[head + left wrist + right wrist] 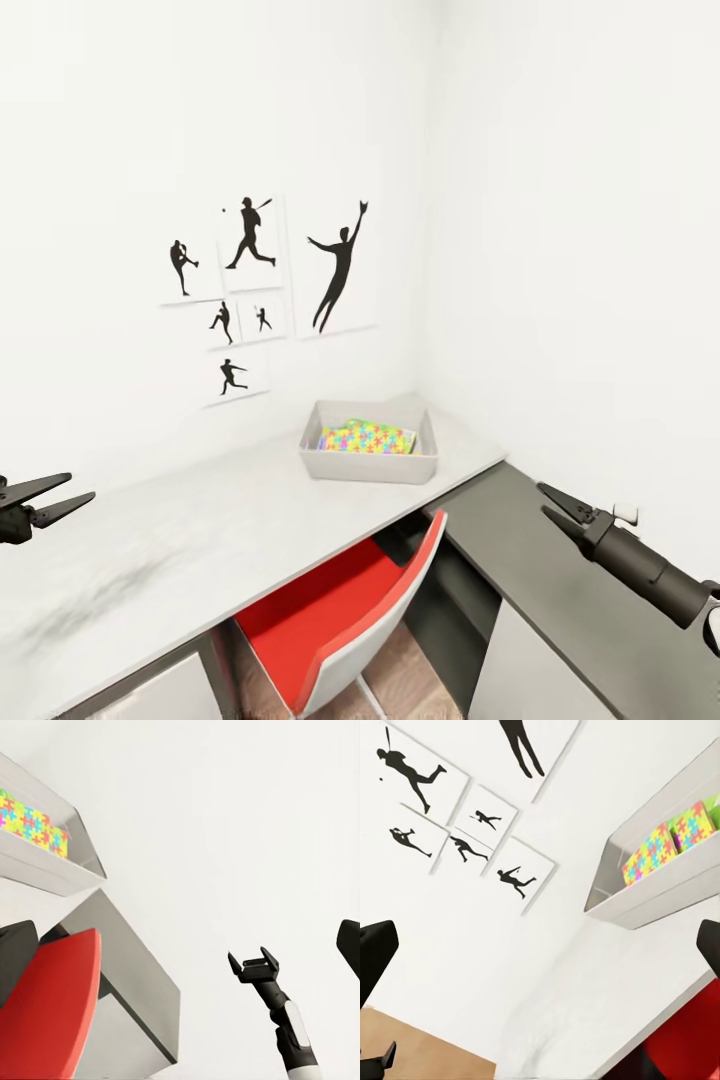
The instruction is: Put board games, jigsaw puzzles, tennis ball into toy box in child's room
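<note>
The pale grey toy box [368, 465] stands at the far right end of the table [200, 530], against the wall corner. Two bright jigsaw puzzles lie inside it, and a green edge shows behind the puzzles. The left wrist view has the toy box [52, 866] and a jigsaw puzzle [30, 821], and so does the right wrist view: toy box [652, 900], jigsaw puzzles [664, 844]. My left gripper [78, 487] hovers open and empty over the table's left part. My right gripper [545, 500] is open and empty over the dark lower section. Board games, tennis ball and bed are out of view.
A red and white chair [350, 610] is tucked under the table in front of the toy box. The lower dark grey desk section [520, 560] runs along the right wall. Black baseball silhouette posters [250, 290] hang on the wall behind the table.
</note>
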{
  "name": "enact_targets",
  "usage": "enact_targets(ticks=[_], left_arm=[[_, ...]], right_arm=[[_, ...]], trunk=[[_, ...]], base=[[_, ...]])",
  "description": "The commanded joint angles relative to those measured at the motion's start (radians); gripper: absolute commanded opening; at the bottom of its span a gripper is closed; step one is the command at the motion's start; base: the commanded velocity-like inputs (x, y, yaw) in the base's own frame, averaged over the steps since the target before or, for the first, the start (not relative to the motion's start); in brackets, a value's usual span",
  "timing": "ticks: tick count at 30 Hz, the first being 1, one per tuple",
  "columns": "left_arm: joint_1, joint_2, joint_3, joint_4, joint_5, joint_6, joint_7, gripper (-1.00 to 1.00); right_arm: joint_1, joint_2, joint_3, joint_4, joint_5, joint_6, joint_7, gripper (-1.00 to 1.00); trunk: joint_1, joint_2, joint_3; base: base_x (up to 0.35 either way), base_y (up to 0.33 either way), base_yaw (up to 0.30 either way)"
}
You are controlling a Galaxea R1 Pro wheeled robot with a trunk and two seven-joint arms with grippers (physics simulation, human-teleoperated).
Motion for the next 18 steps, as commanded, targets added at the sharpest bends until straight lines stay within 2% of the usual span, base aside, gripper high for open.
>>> enact_targets(ticks=[1,18], left_arm=[[0.0,0.0,-0.001,0.001,0.003,0.007,-0.001,1.0],[0.0,0.0,-0.002,-0.006,0.003,0.007,-0.001,1.0]], right_arm=[[-0.001,0.0,-0.001,0.0,0.002,0.006,0.004,1.0],[-0.001,0.0,0.0,-0.001,0.001,0.006,0.005,1.0]], trunk=[[0.0,-0.001,-0.001],[0.0,-0.001,-0.001]], base=[[-0.273,0.12,0.0],[-0.288,0.153,0.0]])
